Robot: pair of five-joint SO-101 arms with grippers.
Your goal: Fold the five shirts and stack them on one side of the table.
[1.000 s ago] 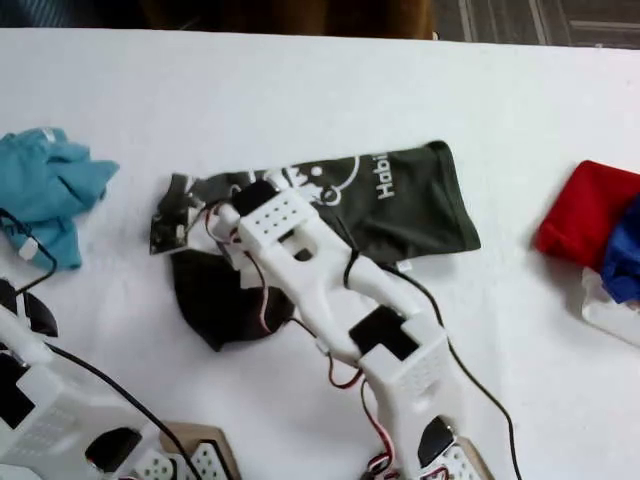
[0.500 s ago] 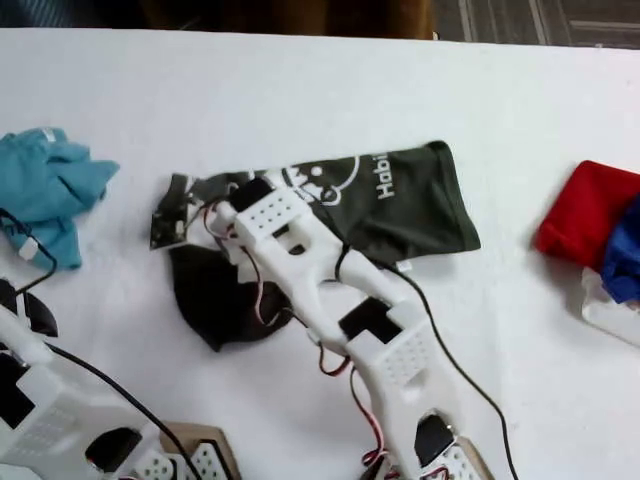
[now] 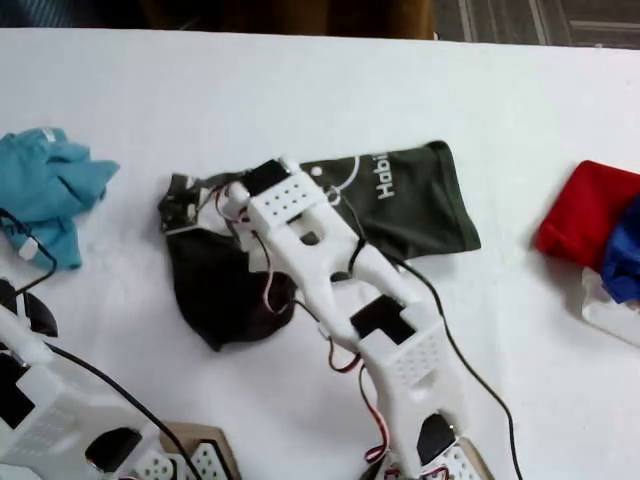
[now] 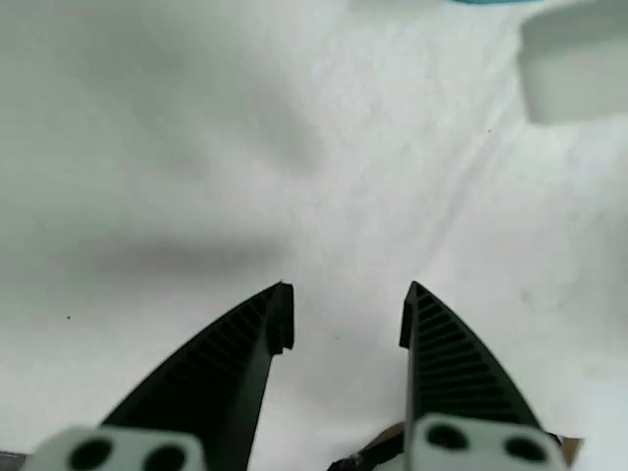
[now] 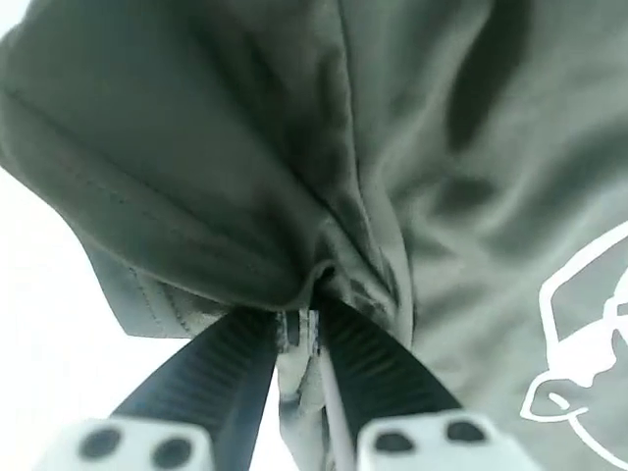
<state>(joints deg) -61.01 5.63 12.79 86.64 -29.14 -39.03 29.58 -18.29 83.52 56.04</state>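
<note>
Movement is showing on the right arm. Against the frames of a second ago, we are finding its wrist shifted toward the printed half of the dark green cotton shirt [image 3: 420,200], which is lying mid-table. The shirt's loose end is still lying where it lay before. We are judging this to be a fold under way, not yet complete.

The right gripper [image 5: 299,329] is pinching a gathered ridge of that cloth, jaws closed on it. The left gripper [image 4: 343,319] is hanging with jaws parted over the bare white table [image 3: 300,90].

White lettering and a white line drawing are showing on the shirt; we are not transcribing them.
</note>
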